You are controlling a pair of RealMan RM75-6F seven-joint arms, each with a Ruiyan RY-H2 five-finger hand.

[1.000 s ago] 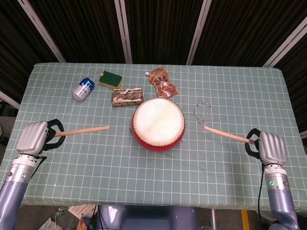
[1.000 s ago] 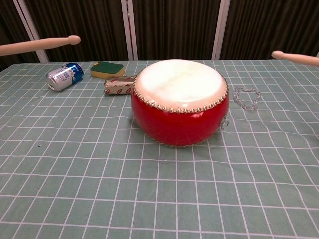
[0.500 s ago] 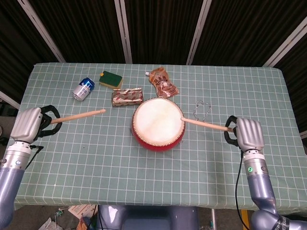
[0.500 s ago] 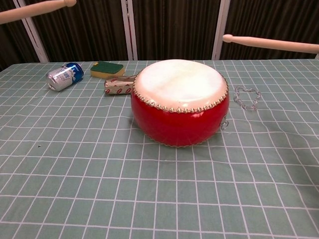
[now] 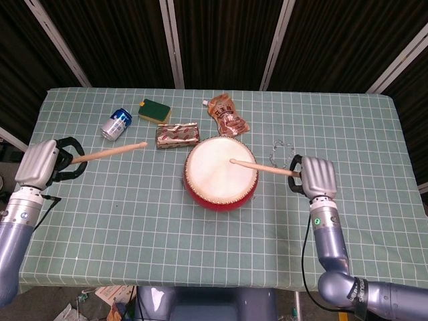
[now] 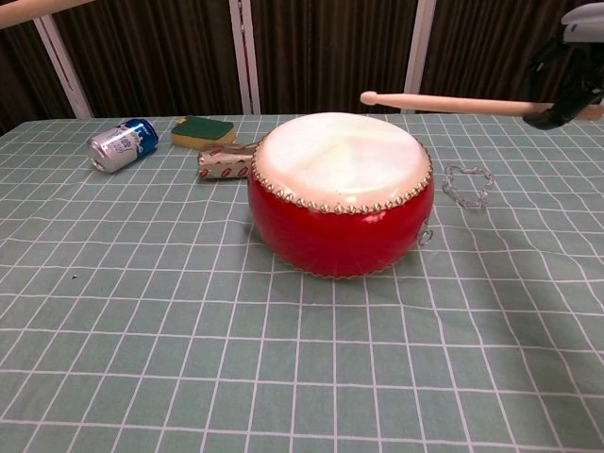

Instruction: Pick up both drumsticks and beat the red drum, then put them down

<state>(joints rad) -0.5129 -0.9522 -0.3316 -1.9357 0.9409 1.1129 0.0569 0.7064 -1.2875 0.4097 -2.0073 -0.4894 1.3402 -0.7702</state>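
Both hands grasp drumsticks, the right hand holding its stick above the drum at table centre, the left hand holding its stick well aside; risk: a glancing stroke could shove the drum.

Right robot hand holds drumstick over drum.

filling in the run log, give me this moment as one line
phase: beating | right hand: holds drumstick, tip above red drum | left hand: holds other drumstick, raised
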